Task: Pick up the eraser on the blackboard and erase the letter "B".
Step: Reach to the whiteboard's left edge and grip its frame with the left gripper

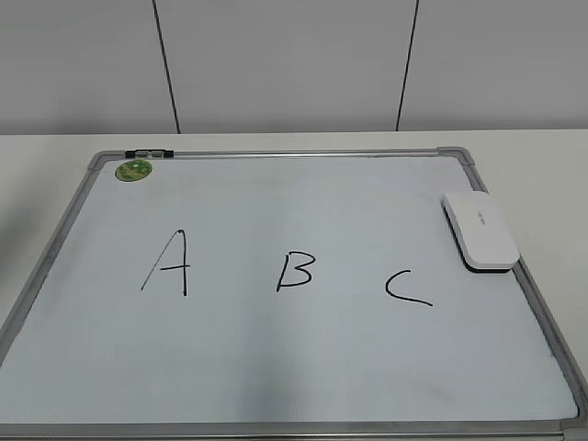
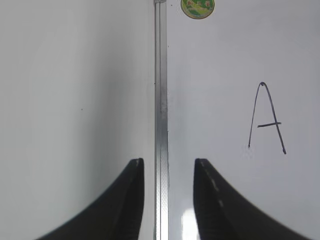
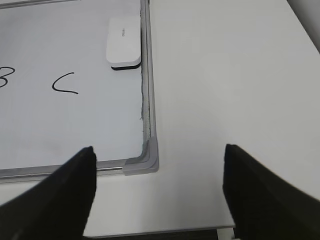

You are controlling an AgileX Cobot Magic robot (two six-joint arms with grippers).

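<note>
The blackboard point(image 1: 276, 367) is a pale board in a silver frame, lying flat on the table. It bears a black "A" point(image 1: 168, 263), the letter "B" point(image 1: 296, 270) in the middle and a "C" point(image 1: 407, 287). The white eraser point(image 1: 480, 229) lies on the board at its right edge, also in the right wrist view point(image 3: 123, 42). No gripper shows in the exterior view. My left gripper point(image 2: 168, 162) is open and empty over the board's left frame. My right gripper point(image 3: 159, 150) is open wide and empty above the board's near right corner cap point(image 3: 145, 159).
A small green round magnet point(image 1: 134, 170) sits at the board's far left corner, with a black clip point(image 1: 150, 152) on the frame beside it. The white table point(image 3: 225, 90) runs to the right of the board. A panelled wall stands behind.
</note>
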